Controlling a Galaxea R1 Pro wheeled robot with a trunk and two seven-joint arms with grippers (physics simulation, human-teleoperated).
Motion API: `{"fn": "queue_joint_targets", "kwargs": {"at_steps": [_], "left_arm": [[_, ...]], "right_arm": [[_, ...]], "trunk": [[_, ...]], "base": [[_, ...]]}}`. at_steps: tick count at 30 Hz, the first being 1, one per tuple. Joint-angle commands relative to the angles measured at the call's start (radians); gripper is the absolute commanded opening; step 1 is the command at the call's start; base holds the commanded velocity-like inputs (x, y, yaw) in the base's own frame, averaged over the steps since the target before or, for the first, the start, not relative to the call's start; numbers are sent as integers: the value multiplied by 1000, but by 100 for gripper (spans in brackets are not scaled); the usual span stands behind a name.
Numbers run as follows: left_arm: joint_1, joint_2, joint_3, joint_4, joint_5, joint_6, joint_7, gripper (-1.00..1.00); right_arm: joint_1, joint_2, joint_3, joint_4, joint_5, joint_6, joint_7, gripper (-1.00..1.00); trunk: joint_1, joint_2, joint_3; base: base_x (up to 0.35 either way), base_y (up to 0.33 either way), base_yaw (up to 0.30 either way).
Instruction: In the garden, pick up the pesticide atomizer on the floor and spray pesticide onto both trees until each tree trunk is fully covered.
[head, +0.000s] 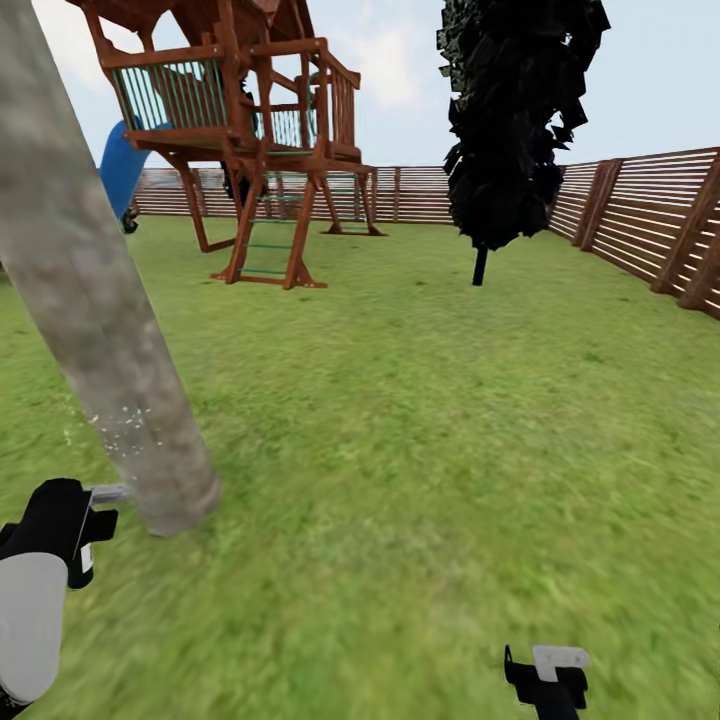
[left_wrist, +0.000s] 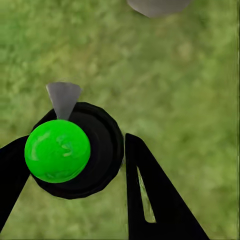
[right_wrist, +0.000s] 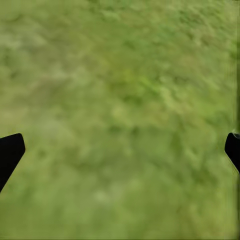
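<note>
On the wide green grass lawn (head: 420, 420) of a fenced garden, a reddish-brown slatted wooden fence (head: 640, 225) runs along the far side and the right edge, with a red-brown wooden play tower (head: 250, 130) and its blue slide (head: 122, 170) standing at the back left. A dark-foliaged tree (head: 515, 120) rises near the fence at the right, well apart from the robot. Close at the left, a thick mottled grey-beige tree trunk (head: 95, 290) leans across the head view, its lower part dotted with fine white specks. Just beside its base, the left end effector (left_wrist: 75, 165) is clamped on the black pesticide atomizer with a bright green round cap (left_wrist: 57, 151), whose grey nozzle (head: 108, 492) points at the trunk but stands clear of it. Low at the right, the right end effector (right_wrist: 120, 152) hangs over bare grass, fingers spread wide apart and empty.
</note>
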Motion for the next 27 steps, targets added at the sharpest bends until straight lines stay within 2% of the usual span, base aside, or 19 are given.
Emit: {"fn": "queue_joint_targets", "kwargs": {"at_steps": [1, 6, 12, 13, 15, 19, 24, 27], "left_arm": [[0, 0, 2, 0, 1, -4, 2, -100], [0, 2, 12, 0, 1, -7, 4, -100], [12, -5, 19, 8, 1, -9, 14, -100], [28, -10, 20, 12, 1, -10, 12, -100], [49, -42, 21, 15, -1, -46, 16, -100], [51, -49, 34, 11, 1, -74, 18, -100], [51, -57, 39, 2, 0, -77, 18, -100], [51, -54, 59, 0, 0, -79, 18, -100]], "right_arm": [[0, 0, 0, 0, 0, 0, 0, 100], [0, 1, 0, 0, 0, 0, 0, 100], [0, 2, 0, 0, 0, 0, -1, 100], [0, 2, 0, 0, 0, 0, -1, 100], [0, 3, 0, 0, 0, 0, -2, 100], [0, 3, 0, 0, 0, 0, -3, 100], [0, 3, 0, 0, 0, 0, -2, 100], [0, 3, 0, 0, 0, 0, -2, 100]], "trunk": [[0, 0, 0], [0, 0, 0], [0, 0, 0], [0, 0, 0], [0, 0, 0], [0, 0, 0], [0, 0, 0], [0, 0, 0]], "base": [[171, -245, 0], [214, -208, 39], [127, -64, 256], [7, -3, 276], [37, -42, 276], [138, -199, 250], [194, -229, 28], [206, -222, 0]]}}
